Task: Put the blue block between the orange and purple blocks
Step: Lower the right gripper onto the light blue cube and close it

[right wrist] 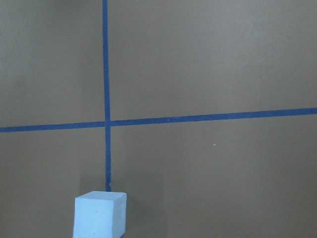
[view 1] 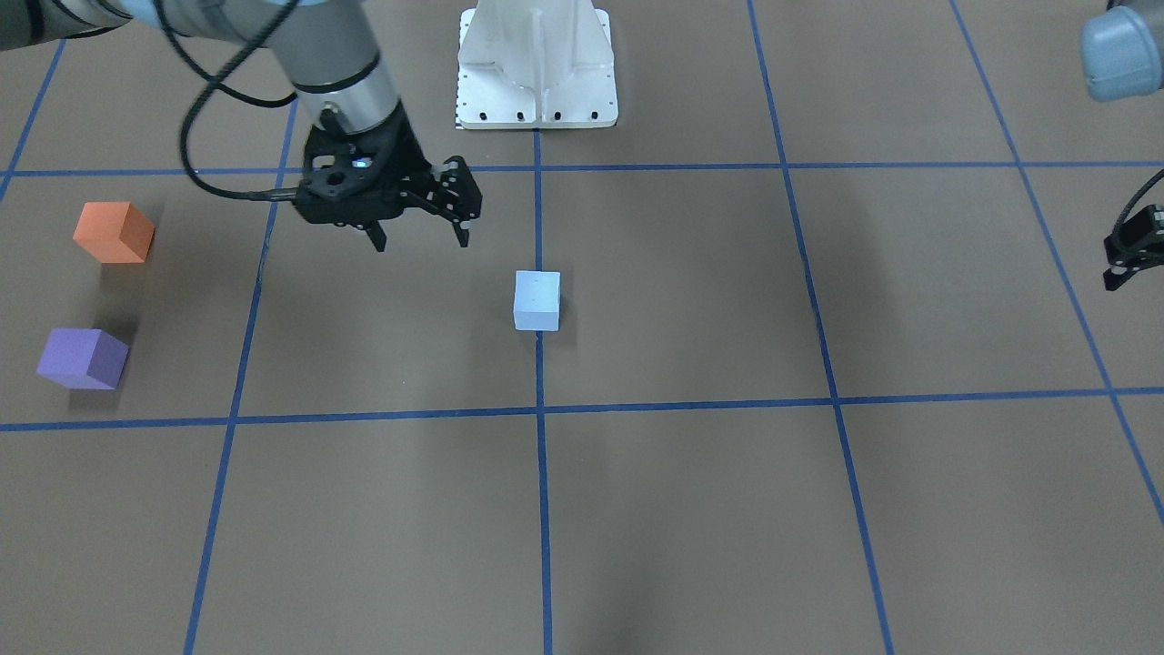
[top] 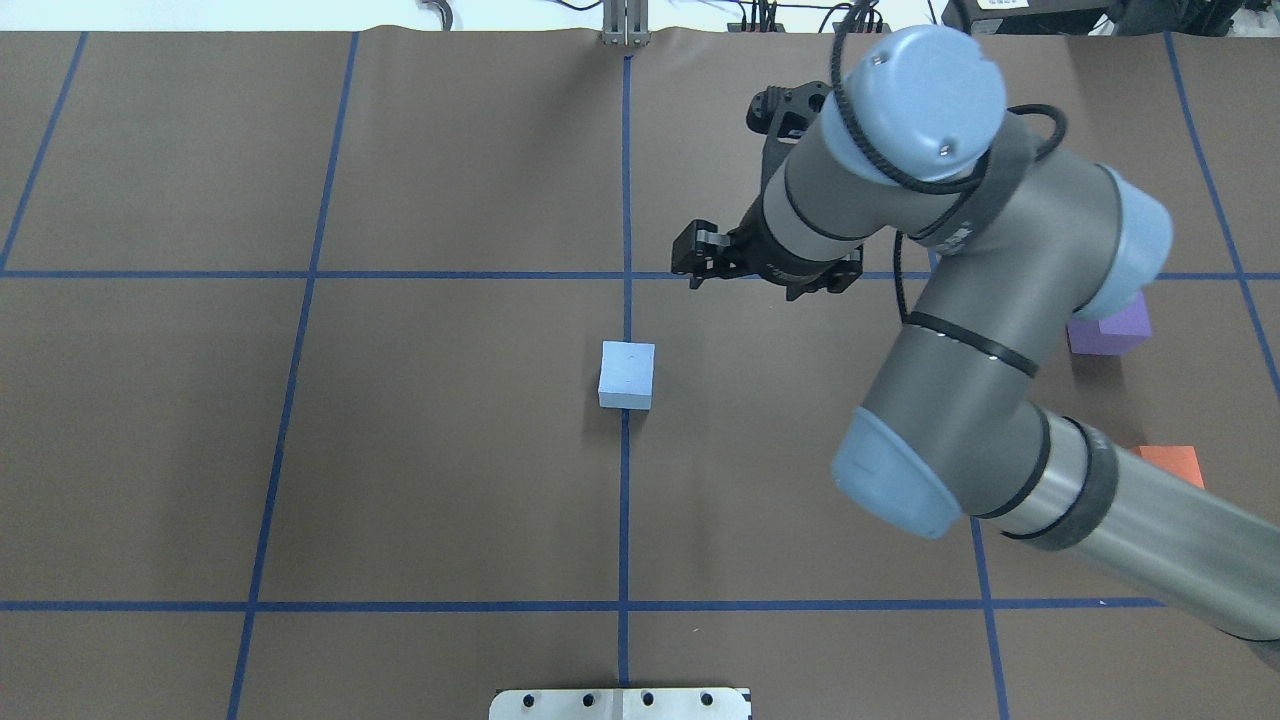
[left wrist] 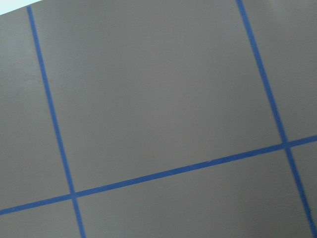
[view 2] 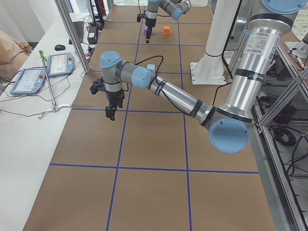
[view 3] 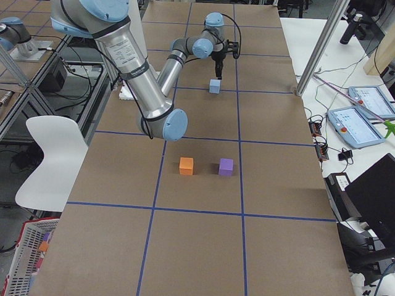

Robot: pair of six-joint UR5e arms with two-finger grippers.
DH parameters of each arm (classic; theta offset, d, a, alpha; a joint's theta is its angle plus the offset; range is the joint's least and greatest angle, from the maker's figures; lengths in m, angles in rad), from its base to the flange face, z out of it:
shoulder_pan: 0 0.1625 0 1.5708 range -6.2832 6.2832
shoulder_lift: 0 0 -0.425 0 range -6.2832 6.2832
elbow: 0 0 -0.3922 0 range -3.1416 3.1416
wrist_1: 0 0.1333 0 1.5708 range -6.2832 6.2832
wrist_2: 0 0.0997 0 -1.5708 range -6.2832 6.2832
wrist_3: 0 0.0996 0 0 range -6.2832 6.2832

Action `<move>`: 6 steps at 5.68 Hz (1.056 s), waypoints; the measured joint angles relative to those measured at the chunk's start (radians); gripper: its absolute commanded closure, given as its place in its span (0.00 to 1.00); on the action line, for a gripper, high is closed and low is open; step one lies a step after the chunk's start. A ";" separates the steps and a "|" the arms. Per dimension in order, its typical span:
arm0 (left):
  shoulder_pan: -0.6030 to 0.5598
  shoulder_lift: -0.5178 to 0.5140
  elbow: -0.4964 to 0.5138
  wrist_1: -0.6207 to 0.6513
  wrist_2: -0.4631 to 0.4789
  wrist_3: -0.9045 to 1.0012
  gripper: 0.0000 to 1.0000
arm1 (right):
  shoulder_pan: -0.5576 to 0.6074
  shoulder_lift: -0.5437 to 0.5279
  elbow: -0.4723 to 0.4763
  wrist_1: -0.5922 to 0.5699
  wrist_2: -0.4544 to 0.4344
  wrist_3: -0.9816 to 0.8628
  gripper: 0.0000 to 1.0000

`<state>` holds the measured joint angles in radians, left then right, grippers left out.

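The light blue block (view 1: 536, 300) sits on a blue tape line at the table's middle; it also shows in the overhead view (top: 627, 375) and at the bottom of the right wrist view (right wrist: 99, 215). The orange block (view 1: 114, 232) and the purple block (view 1: 82, 357) sit apart on the robot's right side, with a gap between them. My right gripper (view 1: 423, 238) is open and empty. It hangs above the table, apart from the blue block, toward the side where the orange and purple blocks are. My left gripper (view 1: 1123, 259) shows only at the view's edge; it is open and empty.
The white robot base mount (view 1: 536, 64) stands at the table's robot side. Blue tape lines (view 1: 538, 409) grid the brown table. The right arm's elbow (top: 1000, 330) hides part of the purple block (top: 1115, 332) from overhead. Tablets (view 3: 352, 126) lie beside the table.
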<state>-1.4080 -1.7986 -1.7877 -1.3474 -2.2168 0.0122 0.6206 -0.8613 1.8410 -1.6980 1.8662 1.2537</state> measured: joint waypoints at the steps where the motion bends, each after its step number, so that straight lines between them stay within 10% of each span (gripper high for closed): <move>1: -0.081 0.043 0.058 -0.005 -0.025 0.147 0.00 | -0.061 0.072 -0.107 0.002 -0.072 0.044 0.00; 5: -0.172 0.123 0.129 -0.018 -0.218 0.349 0.00 | -0.201 0.127 -0.339 0.165 -0.235 0.146 0.00; 6: -0.172 0.130 0.129 -0.024 -0.220 0.350 0.00 | -0.209 0.124 -0.371 0.190 -0.254 0.143 0.46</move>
<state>-1.5800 -1.6686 -1.6583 -1.3716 -2.4370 0.3618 0.4118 -0.7371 1.4698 -1.5080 1.6120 1.3964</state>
